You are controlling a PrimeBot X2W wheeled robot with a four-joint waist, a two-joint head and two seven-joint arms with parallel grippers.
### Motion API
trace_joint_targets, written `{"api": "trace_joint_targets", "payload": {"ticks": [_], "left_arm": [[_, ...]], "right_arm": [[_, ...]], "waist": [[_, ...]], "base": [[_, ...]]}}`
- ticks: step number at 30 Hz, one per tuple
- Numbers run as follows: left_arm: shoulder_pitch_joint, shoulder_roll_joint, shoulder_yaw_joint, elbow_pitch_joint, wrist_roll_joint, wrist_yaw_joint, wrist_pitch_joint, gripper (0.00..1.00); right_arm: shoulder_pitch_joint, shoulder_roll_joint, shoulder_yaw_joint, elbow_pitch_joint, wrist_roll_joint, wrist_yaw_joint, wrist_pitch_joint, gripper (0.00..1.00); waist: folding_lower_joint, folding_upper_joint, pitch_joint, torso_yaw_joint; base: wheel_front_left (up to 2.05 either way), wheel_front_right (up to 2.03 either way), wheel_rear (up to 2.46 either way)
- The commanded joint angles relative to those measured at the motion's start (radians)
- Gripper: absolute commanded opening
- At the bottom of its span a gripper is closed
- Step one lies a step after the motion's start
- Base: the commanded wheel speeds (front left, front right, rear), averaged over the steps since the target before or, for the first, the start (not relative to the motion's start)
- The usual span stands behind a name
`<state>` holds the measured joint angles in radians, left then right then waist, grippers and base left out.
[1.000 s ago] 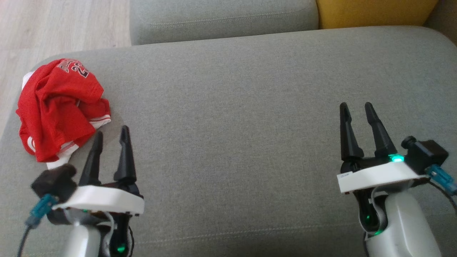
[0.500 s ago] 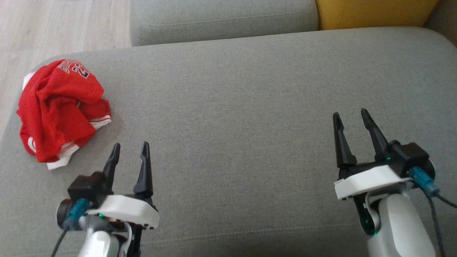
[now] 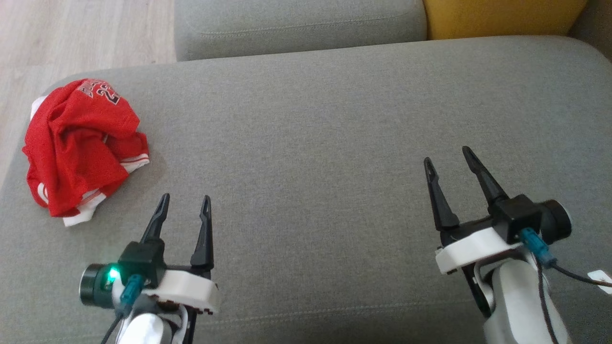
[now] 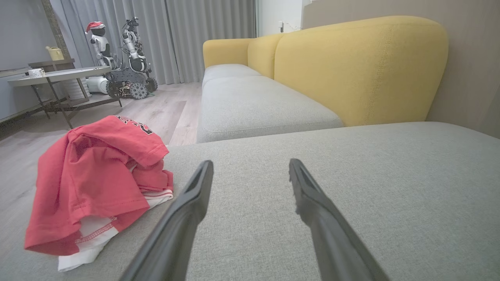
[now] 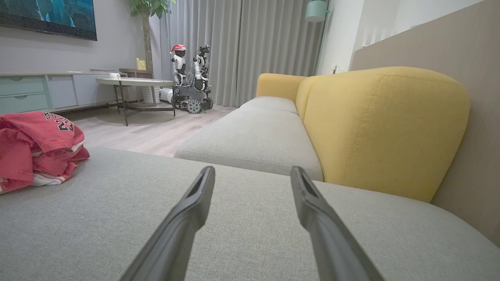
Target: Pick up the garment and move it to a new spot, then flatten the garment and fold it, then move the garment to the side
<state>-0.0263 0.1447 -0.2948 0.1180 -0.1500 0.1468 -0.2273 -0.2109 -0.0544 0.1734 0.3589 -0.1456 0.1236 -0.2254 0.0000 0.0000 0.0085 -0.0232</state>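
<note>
The red jersey [image 3: 79, 148] sat crumpled in a heap at the far left corner of the grey seat cushion [image 3: 334, 119]. Dark lettering and a number showed on its top fold, and white trim peeked out along the near edge. It lay close to the cushion's left rim, with the pale wood floor [image 3: 71, 33] just past it.

The left gripper [image 3: 186, 197] hung over bare cushion, to the right of the heap and nearer the robot. Its two dark fingers were spread wide with nothing between them and were clear of the cloth. In the left wrist view the jersey lay off to the left of those fingers, near but not touching.

Over on the right, well apart from the garment, the right gripper [image 3: 446, 155] had its fingers parted too, empty and leaning slightly left over plain grey fabric. Whether either gripper's fingertips met the cushion could not be told.

Beyond the seat ran a second grey cushion [image 3: 296, 21] and a yellow backrest [image 3: 502, 16]. Further off, a wheeled robot [image 4: 125, 58] in a red hat stood by grey curtains [image 4: 187, 35], beside a round table [image 4: 58, 74].
</note>
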Motion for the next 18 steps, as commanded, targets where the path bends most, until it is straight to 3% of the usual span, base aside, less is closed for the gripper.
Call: {"api": "trace_joint_targets", "payload": {"ticks": [1, 7, 18], "left_arm": [[-0.051, 0.008, 0.027, -0.033, 0.027, 0.001, -0.015, 1.00], [-0.039, -0.018, 0.048, -0.023, 0.038, -0.033, -0.033, 1.00], [-0.019, -0.063, 0.114, 0.022, -0.009, -0.122, -0.034, 1.00]], "right_arm": [[-0.059, 0.004, 0.032, -0.029, -0.038, 0.007, -0.016, 1.00], [-0.063, 0.004, 0.044, -0.001, -0.036, 0.007, -0.020, 1.00], [-0.063, 0.004, 0.069, 0.043, 0.164, 0.007, 0.018, 1.00]], "waist": [[0.0000, 0.0000, 0.000, 0.000], [0.0000, 0.0000, -0.004, 0.001], [0.0000, 0.0000, -0.007, -0.005]], "base": [[0.00, 0.00, 0.00], [0.00, 0.00, 0.00], [0.00, 0.00, 0.00]]}}
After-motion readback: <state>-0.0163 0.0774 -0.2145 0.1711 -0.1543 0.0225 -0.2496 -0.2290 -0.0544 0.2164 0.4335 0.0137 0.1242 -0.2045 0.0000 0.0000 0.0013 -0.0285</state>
